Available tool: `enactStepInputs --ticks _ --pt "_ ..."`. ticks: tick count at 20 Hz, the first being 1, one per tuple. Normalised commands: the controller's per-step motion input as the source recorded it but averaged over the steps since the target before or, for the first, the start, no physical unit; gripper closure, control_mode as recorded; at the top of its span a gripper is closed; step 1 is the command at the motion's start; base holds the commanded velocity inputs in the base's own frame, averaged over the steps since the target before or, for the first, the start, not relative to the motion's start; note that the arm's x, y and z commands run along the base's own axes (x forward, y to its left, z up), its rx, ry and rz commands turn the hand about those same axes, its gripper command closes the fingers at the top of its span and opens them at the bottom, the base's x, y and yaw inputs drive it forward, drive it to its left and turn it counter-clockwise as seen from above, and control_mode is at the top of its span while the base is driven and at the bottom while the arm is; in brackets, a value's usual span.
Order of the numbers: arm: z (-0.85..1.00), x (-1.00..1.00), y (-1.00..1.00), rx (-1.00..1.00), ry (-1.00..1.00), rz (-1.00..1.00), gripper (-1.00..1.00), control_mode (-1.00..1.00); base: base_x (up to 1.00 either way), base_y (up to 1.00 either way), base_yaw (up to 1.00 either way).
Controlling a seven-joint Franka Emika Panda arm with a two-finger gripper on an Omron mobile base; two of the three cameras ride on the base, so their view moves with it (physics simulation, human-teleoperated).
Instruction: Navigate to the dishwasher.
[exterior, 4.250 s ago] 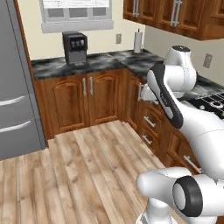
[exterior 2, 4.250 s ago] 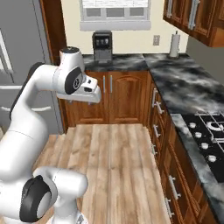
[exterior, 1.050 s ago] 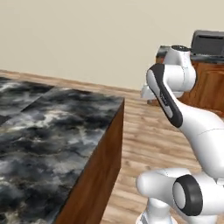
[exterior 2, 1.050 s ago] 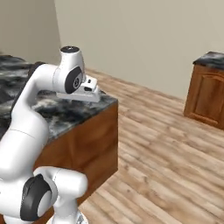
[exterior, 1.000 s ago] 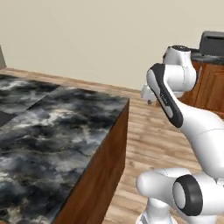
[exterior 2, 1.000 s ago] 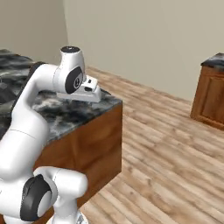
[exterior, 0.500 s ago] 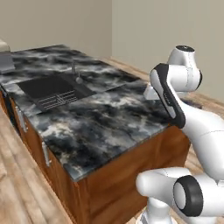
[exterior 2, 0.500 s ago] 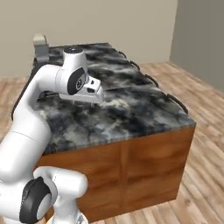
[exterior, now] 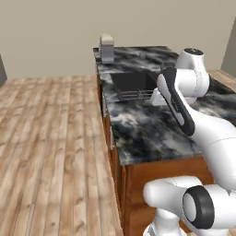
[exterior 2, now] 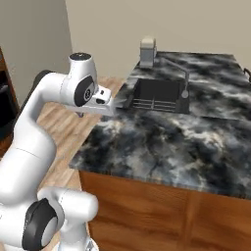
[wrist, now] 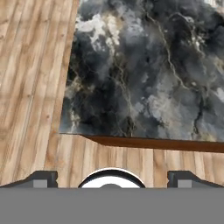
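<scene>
The dishwasher is out of view; no flat black front with a silver bar handle shows here. My gripper point(wrist: 112, 178) hangs over the near corner of the dark marble island counter point(wrist: 144, 78), above the wooden floor beside it. Its two dark fingertips point(wrist: 42, 177) stand far apart with nothing between them, so it is open. From the right base view the hand point(exterior 2: 107, 104) is held level at the counter's left edge, short of the sink.
The island point(exterior: 147, 131) has brown wooden sides, a black sink point(exterior: 133, 85) with a silver faucet point(exterior 2: 185, 78), and a grey box-shaped appliance point(exterior: 107, 47) at its far end. Open wooden floor point(exterior: 50, 138) lies to its left. A black oven front shows at the left edge.
The whole picture has swung as the base turned and drove: the island now runs away from me, with the sink and grey appliance ahead. The arm's pose is unchanged.
</scene>
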Motion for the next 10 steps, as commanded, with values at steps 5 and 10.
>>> enactStepInputs --ticks 5,10 --pt "0.00 0.00 0.00 0.00 0.00 0.00 -1.00 1.00 0.10 0.77 0.25" --pt "0.00 0.00 0.00 0.00 0.00 0.00 -1.00 1.00 0.50 1.00 0.05"
